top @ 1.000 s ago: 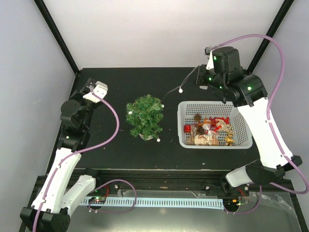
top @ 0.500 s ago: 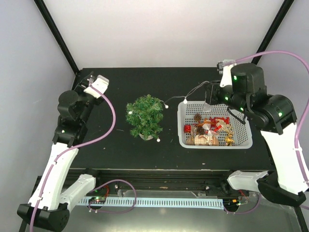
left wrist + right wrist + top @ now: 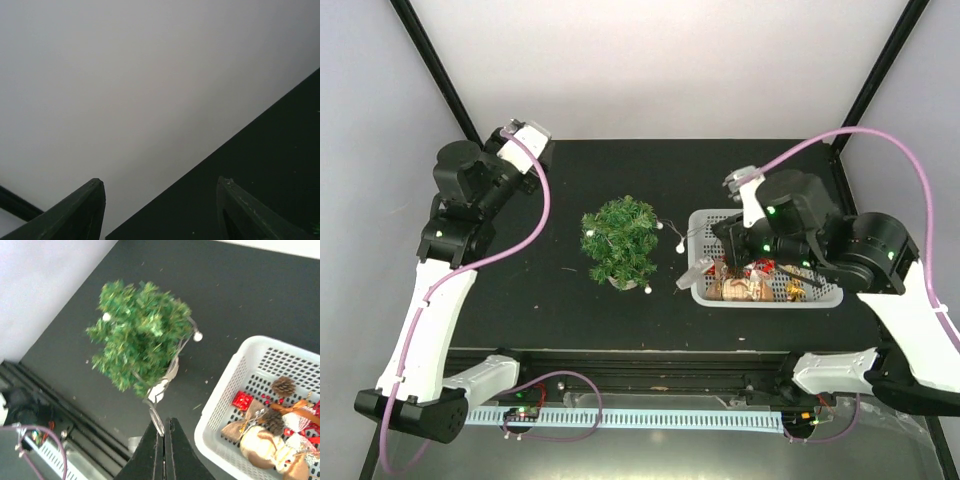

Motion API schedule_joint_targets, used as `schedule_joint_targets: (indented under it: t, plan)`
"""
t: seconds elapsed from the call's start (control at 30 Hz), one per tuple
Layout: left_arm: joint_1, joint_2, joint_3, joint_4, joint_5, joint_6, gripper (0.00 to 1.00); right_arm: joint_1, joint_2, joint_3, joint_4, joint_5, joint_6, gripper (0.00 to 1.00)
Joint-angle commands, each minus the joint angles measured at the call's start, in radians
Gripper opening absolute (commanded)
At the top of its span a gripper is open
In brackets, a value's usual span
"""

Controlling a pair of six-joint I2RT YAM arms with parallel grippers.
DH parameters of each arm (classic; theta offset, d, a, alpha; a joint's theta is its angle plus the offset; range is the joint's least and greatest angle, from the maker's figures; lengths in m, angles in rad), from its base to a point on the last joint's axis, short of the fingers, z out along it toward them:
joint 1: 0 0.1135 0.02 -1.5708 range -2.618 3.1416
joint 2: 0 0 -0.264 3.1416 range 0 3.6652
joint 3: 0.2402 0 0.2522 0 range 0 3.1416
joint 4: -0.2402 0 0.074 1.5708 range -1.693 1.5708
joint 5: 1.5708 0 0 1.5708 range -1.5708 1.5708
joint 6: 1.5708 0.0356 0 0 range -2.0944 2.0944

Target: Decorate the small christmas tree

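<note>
Right tool (image 3: 163,429): I find it fully closed, tips pressed together. The thin wire of the light string (image 3: 198,336) runs from the tree into the tips, and it appears pinched there. This tool hangs above the desk (image 3: 570,170), between the tree and the white basket (image 3: 220,390).

Left tool (image 3: 160,210): it stands partly open and has hold of nothing. It is raised at the far left corner of the desk, pointing at the back wall, well apart from the tree.

The small christmas tree (image 3: 620,240) stands upright near the middle of the desk, just left of the basket. White bulbs of the string sit on its branches.

The basket holds ornaments, among them a pine cone (image 3: 283,386) and a small red gift box (image 3: 242,401).
</note>
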Motion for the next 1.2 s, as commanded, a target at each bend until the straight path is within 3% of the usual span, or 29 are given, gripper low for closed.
schedule_joint_targets:
  t: [0.0,0.2,0.43,0.53,0.67,0.73,0.93,1.17]
  plan:
    - [-0.011,0.036,0.1,-0.122,0.092,-0.048,0.63,0.137,0.026,0.005,-0.067,0.068,0.038,0.01]
    - [-0.032,0.049,0.171,-0.243,0.239,-0.036,0.73,0.333,0.157,0.159,-0.15,0.078,0.017,0.01]
    - [-0.034,0.05,0.326,-0.61,0.706,-0.009,0.78,0.367,0.254,0.279,-0.15,0.022,-0.03,0.01]
    - [-0.036,0.106,0.425,-0.826,0.931,0.02,0.78,0.368,0.273,0.292,-0.148,0.012,-0.042,0.01]
    - [-0.04,0.217,0.525,-1.059,1.123,0.07,0.74,0.368,0.29,0.306,-0.149,0.002,-0.057,0.01]
    - [-0.061,0.207,0.494,-1.062,1.131,0.091,0.72,0.369,0.299,0.311,-0.148,-0.004,-0.061,0.01]
    - [-0.252,0.19,0.442,-1.05,0.941,0.115,0.67,0.37,0.317,0.31,-0.141,-0.001,-0.064,0.01]
    - [-0.313,0.204,0.426,-0.982,0.859,0.096,0.61,0.368,0.33,0.305,-0.126,-0.012,-0.062,0.01]
